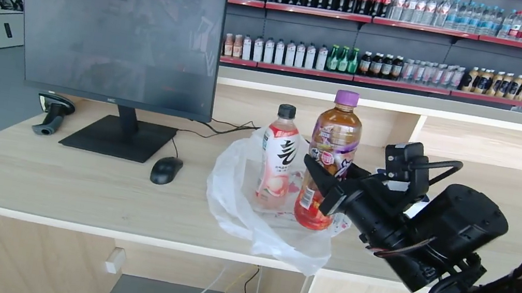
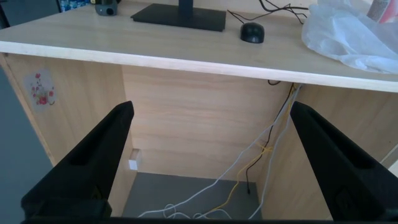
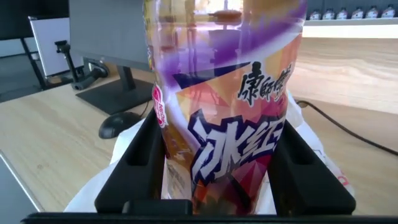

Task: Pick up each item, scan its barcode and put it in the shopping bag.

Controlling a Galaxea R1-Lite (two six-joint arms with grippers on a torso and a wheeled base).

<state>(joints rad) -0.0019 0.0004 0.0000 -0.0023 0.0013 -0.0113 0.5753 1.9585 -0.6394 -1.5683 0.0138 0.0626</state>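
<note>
Purple-capped bottle: gripped low on the body between the right jaws, one on each flank of the label, apparently clenched firm. Stands upright, long axis vertical, cap up, base on or just over the plastic of the shopping bag; cannot tell whether base and plastic touch. Shows its printed front to the wrist camera, and carries a pale panel low on the side facing the robot, possibly the barcode.

Step judged: setting down into the bag. Keep the axis vertical, lower until the counter bears the base through the plastic, and only then release. Draw back straight along the arm's own line, away from the neighbour. Tall and narrow, so likely to tip at a sideways nudge.

Black-capped pink bottle: upright in the same bag, just beside on the robot's left.

Left jaws: spread wide, grasping nothing, low before the counter's front edge.

Scanner: far left of the counter, well apart.
</note>
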